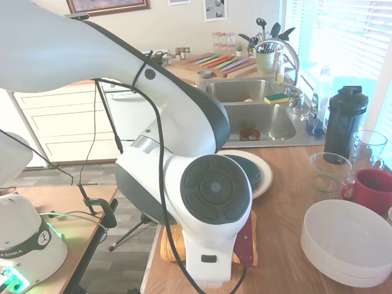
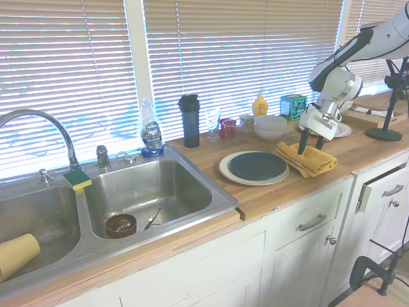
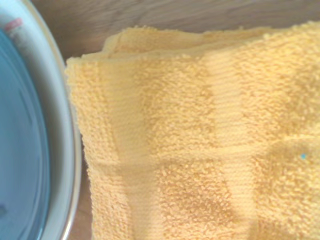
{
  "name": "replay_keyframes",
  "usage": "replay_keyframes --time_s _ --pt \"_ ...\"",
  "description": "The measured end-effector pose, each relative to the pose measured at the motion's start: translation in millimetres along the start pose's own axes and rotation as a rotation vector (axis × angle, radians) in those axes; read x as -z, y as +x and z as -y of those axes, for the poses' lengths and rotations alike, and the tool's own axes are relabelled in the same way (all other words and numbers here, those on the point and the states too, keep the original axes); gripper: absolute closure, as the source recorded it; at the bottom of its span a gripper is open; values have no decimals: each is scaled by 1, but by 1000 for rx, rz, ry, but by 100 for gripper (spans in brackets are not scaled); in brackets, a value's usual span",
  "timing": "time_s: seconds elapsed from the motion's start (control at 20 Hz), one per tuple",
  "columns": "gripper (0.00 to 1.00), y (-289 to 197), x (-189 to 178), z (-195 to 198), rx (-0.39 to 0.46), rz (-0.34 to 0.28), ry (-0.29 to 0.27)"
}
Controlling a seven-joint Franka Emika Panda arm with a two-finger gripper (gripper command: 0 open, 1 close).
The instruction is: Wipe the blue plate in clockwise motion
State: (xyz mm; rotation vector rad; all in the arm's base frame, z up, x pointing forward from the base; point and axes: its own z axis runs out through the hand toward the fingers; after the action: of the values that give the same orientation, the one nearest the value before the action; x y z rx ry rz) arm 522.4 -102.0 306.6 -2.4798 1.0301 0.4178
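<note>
The tool stands over the folded yellow towel, its two fingers spread apart with the tips down at the cloth; nothing is gripped yet. So the step in hand looks like picking up the towel, with wiping not begun. Next the fingers need to shut on a fold, lift, and carry it sideways onto the blue plate, then circle clockwise. That plate lies just beside the towel, stacked on a cream plate on the counter. Farther off, white bowls sit stacked. The sink holds a small brown dish and a utensil.
</note>
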Motion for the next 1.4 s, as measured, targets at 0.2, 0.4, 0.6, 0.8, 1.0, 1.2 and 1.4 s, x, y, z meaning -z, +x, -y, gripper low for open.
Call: replay_keyframes --time_s 0.2,0.4,0.6,0.8,1.0,1.2,1.4 --pt "0 -9 -9 14 33 8 -18" --pt "0 -10 -10 17 35 7 -25" --pt "100 -10 -10 17 30 7 -24" --pt "100 -10 -10 17 29 7 -24" --pt "100 -10 -10 17 29 6 -25" --pt "100 -6 -10 13 22 0 -28" --pt "100 -3 -11 10 14 -1 -28"
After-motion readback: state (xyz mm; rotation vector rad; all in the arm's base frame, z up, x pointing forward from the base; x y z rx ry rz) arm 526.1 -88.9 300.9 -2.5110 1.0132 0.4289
